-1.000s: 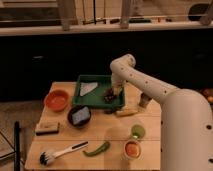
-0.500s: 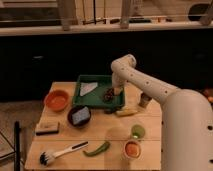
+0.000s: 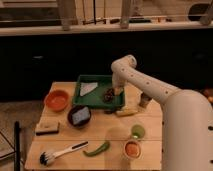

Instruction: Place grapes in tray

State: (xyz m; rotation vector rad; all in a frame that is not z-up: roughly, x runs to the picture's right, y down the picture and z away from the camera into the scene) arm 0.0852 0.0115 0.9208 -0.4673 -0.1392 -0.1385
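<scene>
The dark-green tray (image 3: 85,100) sits at the back middle of the wooden table, with a white cloth (image 3: 89,88) in its left part. The dark reddish-purple grapes (image 3: 108,95) lie inside the tray near its right rim. My gripper (image 3: 117,90) hangs at the tray's right edge, just right of the grapes and close to them. The white arm arcs in from the right.
An orange bowl (image 3: 56,99) stands left of the tray and a dark bowl (image 3: 79,115) in front of its left part. A green pepper (image 3: 97,148), a brush (image 3: 59,154), a sponge (image 3: 46,127), a green cup (image 3: 137,131), an orange cup (image 3: 131,148), a corn cob (image 3: 126,112) and a can (image 3: 144,100) lie around.
The gripper has stayed at the tray's right edge; the grapes lie in the tray beside it. Little else has moved.
</scene>
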